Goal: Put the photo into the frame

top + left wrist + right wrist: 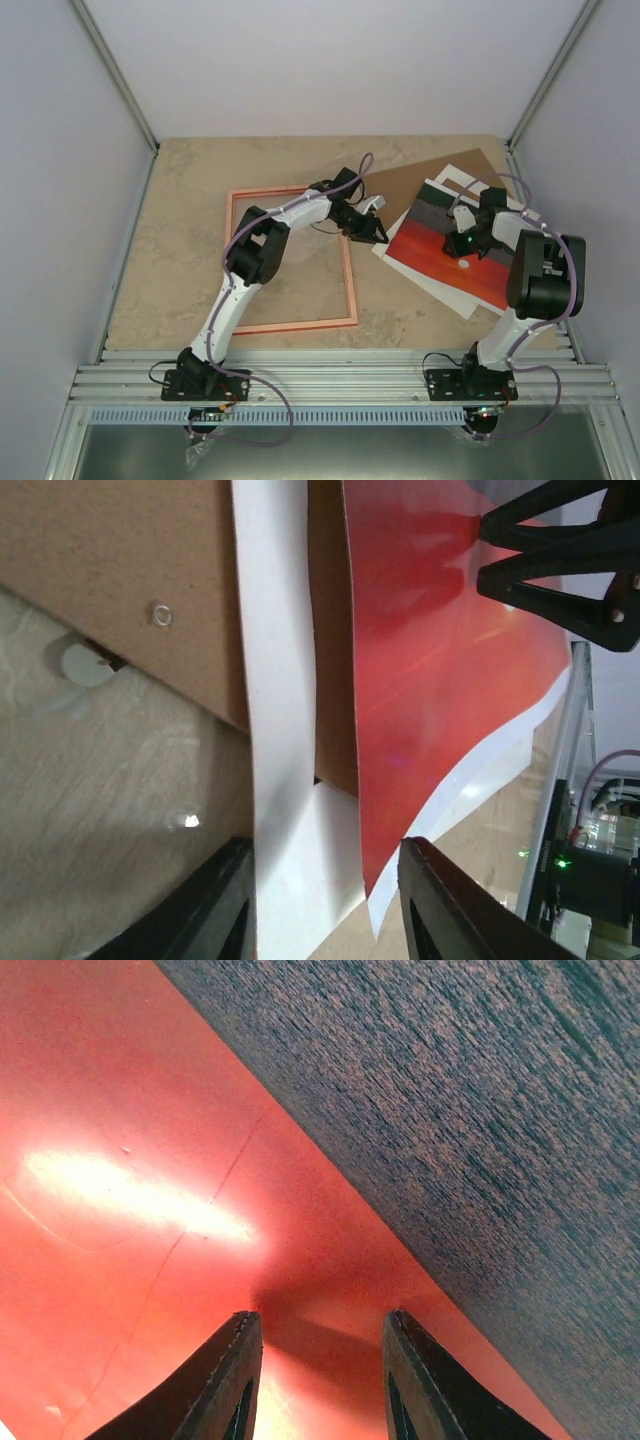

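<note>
The photo (440,250), a red-orange print with a dark band and a white border, lies right of centre on a stack of sheets. The orange-pink frame (290,326) lies flat to its left, with nothing inside. My left gripper (378,232) is at the photo's left edge. In the left wrist view its jaws (325,880) stand apart around the photo's lifted, curved corner (420,680) and a white sheet (280,680). My right gripper (466,256) stands open, tips down on the photo's red face (150,1160). Its black fingers (550,550) also show in the left wrist view.
A brown cardboard board (420,180) and white sheets (440,290) lie under the photo; the board has a small metal eyelet (160,613). Grey walls close in the tabletop on three sides. An aluminium rail (340,375) runs along the near edge.
</note>
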`<state>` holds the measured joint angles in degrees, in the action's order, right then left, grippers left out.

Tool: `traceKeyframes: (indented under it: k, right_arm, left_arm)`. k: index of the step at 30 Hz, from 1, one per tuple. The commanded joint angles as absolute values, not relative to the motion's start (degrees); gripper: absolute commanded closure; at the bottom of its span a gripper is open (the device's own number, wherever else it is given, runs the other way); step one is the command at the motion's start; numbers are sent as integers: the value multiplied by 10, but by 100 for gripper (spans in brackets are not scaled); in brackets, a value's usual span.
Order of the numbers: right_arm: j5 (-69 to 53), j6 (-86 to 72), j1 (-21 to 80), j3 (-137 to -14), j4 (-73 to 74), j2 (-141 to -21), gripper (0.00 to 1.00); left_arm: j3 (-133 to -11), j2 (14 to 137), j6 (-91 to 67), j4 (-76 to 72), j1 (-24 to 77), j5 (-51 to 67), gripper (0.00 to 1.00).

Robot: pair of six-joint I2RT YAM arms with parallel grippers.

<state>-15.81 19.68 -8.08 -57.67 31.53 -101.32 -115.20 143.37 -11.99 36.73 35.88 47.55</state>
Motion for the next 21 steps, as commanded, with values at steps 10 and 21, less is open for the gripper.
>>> traceKeyframes:
  k: [10,21]
  right_arm:
    - [-123,190,-82,-544,318,-1059,65]
    - [-121,186,-82,-549,322,-1057,65]
  left_arm:
    - [-1100,1431,-188,277,342,542,67]
    - [-1149,1459,-118,386,361,390,65]
